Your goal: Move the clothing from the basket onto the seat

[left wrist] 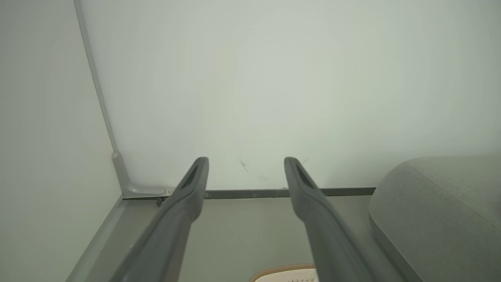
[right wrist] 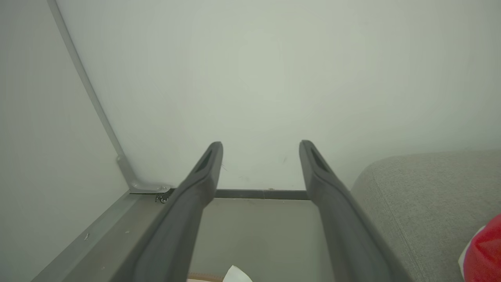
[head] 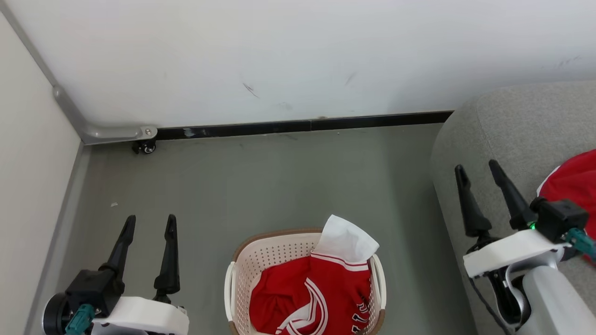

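A grey-green floor (head: 279,186) meets a white wall (head: 298,56) along a black skirting strip (head: 302,125). At the lower left of the head view, the left end effector (head: 152,218) hangs above the floor. Its two long dark fingers are spread apart, hold nothing and point toward the wall.

To its right, on the floor, stands a cream-white perforated plastic laundry basket (head: 260,251) with a brown rim, cut off by the bottom edge of that view. In it lies a bunched red jersey (head: 298,293) with white stripes and black lettering, covering most of the bottom. The jersey's length runs from the near side toward the wall. Its white panel (head: 347,239) rises over the far right rim, pointing at the wall.

Further right, the right end effector (head: 476,166) is by the rounded end of a large light-grey woven-fabric sofa (head: 512,125), with its fingers likewise apart, empty and aimed at the wall. At the far right a plain red garment (head: 572,181) with white trim lies on the sofa, just beside the right wrist and partly out of frame.
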You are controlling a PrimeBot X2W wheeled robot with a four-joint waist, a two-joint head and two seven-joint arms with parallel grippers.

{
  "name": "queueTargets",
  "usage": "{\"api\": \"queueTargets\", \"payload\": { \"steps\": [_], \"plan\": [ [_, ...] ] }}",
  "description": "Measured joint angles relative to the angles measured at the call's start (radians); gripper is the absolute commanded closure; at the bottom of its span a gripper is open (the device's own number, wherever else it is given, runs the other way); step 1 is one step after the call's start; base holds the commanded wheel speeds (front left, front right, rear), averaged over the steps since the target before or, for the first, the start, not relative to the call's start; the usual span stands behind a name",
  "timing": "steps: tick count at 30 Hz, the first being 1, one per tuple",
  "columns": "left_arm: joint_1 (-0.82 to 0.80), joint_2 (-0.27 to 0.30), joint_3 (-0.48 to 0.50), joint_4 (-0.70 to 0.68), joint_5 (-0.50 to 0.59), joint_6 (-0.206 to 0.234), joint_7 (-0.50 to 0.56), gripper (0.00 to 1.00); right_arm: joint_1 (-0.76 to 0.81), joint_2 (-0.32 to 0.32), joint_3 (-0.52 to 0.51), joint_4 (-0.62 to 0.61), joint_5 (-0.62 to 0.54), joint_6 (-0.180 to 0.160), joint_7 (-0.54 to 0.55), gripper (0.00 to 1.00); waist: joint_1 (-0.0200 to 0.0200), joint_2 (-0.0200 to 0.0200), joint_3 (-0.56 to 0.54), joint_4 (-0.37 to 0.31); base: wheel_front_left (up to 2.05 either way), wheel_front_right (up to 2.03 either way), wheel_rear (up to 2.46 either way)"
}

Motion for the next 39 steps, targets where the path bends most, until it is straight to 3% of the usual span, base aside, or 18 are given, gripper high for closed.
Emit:
{"api": "queueTargets", "payload": {
  "steps": [14, 39],
  "plan": [
    [0.090, -0.017, 0.002, -0.002, 0.021, 0.000, 0.000, 0.00, 0.185, 0.099, -0.032, -0.035, -0.072, 0.000, 0.000, 0.00, 0.0000, 0.0000, -0.072, 0.017, 0.00, 0.00, 0.00],
    [0.135, -0.022, 0.011, -0.006, 0.054, -0.001, 0.000, 0.00, 0.311, 0.138, -0.030, -0.128, -0.179, 0.000, 0.026, 0.00, 0.0000, 0.0000, -0.101, 0.001, 0.00, 0.00, 0.00]
  ]
}}
